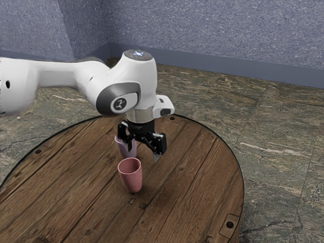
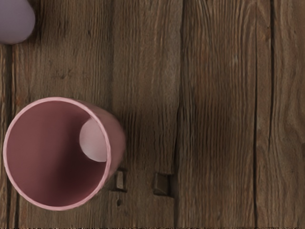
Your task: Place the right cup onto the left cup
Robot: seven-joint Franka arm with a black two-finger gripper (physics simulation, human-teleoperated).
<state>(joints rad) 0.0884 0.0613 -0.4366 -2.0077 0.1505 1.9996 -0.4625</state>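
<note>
Exterior view, taken from its left to its right: we note the arm (image 1: pixel 71 75) reaching in over the round wooden table (image 1: pixel 197 177). Next is the lilac cup (image 1: pixel 126 147), partly covered by one finger; contact between them cannot be confirmed. A descent or sideways swing here could knock that cup and spoil the stacking base. Just beside it, nearer the camera, the pink cup (image 1: pixel 132 178) stands upright on the boards, mouth up; we judge this to be the right cup, to be lifted. Slightly further right is the gripper (image 1: pixel 142 153), released, its fingers apart with nothing grasped. The wrist view finds the pink cup's mouth off centre, so we consider the hand misaligned; lowering without correction could land a finger on the rim or tip the cup. The walls appear to taper towards the base, and a high, uneven pinch might let it slip or tilt. Later, poor centring over the lilac cup could catch the rims and topple both.
</note>
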